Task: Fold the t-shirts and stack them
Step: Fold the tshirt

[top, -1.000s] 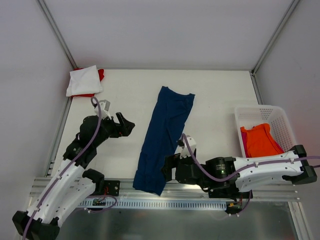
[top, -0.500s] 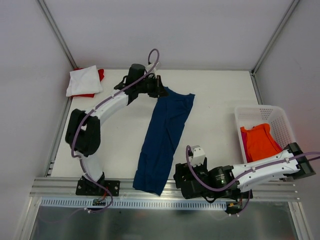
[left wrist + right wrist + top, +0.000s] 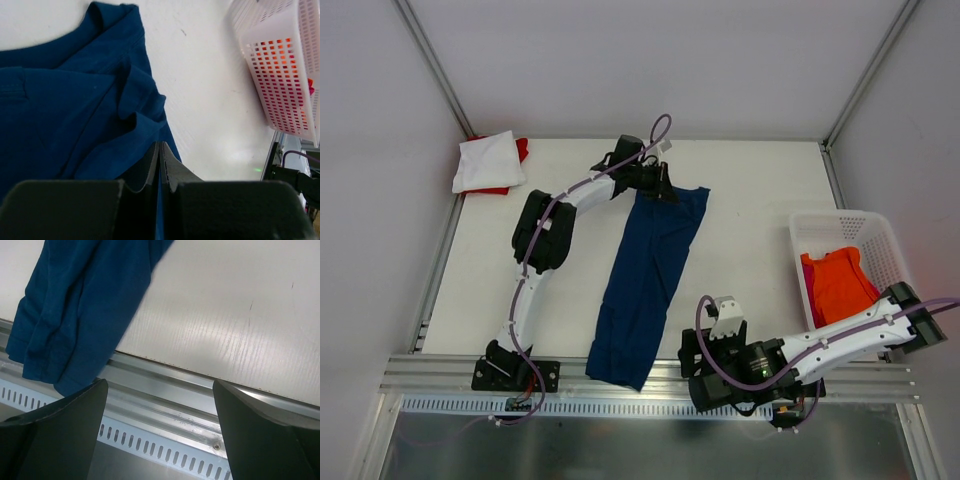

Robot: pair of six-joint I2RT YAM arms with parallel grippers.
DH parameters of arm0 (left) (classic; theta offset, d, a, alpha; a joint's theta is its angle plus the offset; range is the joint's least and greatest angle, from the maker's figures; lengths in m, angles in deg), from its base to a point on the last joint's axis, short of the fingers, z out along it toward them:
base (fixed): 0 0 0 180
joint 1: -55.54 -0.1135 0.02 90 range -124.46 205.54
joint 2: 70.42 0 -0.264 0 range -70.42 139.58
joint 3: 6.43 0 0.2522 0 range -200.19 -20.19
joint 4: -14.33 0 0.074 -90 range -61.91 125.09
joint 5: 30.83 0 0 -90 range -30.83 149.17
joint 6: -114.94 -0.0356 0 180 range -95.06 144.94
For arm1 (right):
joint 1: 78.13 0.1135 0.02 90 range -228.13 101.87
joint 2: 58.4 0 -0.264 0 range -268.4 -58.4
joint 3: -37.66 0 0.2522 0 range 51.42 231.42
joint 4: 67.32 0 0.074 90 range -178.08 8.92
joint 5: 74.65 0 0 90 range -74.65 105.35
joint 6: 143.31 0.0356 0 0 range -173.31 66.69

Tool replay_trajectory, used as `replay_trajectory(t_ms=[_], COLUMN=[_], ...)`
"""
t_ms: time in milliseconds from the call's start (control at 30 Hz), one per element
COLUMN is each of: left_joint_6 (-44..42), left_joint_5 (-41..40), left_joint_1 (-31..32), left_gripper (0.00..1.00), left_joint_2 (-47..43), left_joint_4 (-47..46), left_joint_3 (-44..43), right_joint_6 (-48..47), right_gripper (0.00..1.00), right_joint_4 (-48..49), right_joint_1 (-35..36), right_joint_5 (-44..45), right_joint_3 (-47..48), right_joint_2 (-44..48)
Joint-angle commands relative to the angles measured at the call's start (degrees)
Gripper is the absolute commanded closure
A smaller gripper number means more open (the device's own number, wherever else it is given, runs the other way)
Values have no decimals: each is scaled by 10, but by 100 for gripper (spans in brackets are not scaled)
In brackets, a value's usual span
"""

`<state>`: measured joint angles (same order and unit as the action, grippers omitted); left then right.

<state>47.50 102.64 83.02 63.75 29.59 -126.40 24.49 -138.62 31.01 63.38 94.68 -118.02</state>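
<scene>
At the far end of the bench [image 3: 760, 200], the left end effector [image 3: 159, 150] is shut and empty above the navy shirt's [image 3: 650, 270] far edge. Its long axis runs to the near edge, where the right end effector [image 3: 160, 390] gapes beside the hem.
</scene>
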Motion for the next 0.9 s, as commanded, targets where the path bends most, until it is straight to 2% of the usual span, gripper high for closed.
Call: replay_trajectory(t_ms=[0,233,333,467,533,867], left_joint_6=[-2,-60,-95,-132,-148,-162], left_joint_5=[19,-16,-66,-204,-230,-376], left_joint_1=[11,14,13,13,14,13], left_gripper=[100,100,100,100,100,100], left_joint_2=[7,23,22,27,30,105], left_joint_4=[10,60,99,163,170,259], left_joint_3=[-31,-24,-24,-52,-59,-224], right_joint_6=[49,82,97,104,104,125], right_gripper=[10,10,10,10,10,10], right_joint_4=[-47,-79,-93,-104,-104,-126], right_joint_1=[5,5,6,7,7,7], right_joint_5=[25,22,22,28,34,44], right_joint_3=[11,8,8,10,9,2], right_joint_2=[12,20,22,31,38,73])
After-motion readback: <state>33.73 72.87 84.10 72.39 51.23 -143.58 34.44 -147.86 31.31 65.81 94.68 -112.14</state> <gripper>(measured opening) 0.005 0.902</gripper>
